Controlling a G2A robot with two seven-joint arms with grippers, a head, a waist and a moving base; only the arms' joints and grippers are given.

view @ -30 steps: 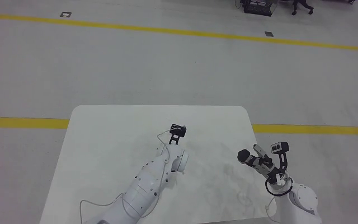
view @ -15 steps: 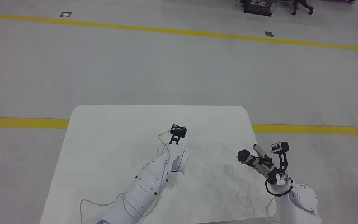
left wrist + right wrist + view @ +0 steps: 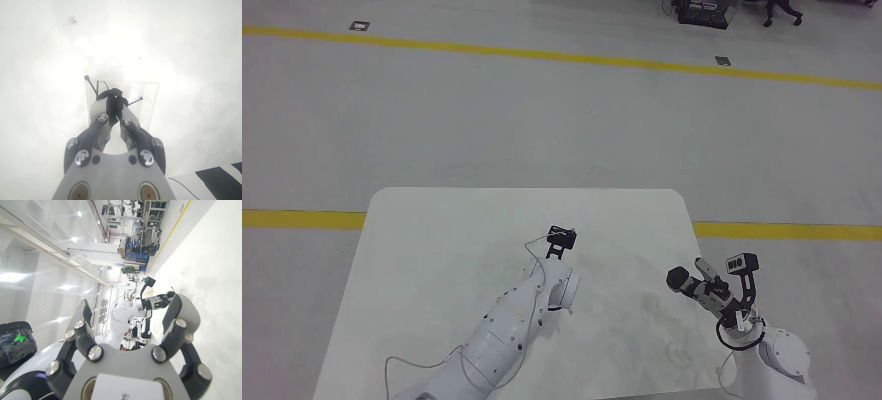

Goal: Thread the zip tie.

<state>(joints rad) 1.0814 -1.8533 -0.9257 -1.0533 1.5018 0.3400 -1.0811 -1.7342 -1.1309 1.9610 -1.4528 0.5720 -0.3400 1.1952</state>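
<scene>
left gripper clenched over the clear tray, pads pinched on a black zip tie. the strap runs out of the pinch to a head near the tray's far corner. a second head pokes out the opposite side, and i cannot tell if it is the same tie. right gripper released, jaws wide, well apart from the tray. left arm is nearer. judged: the tail must line up with a head.
</scene>
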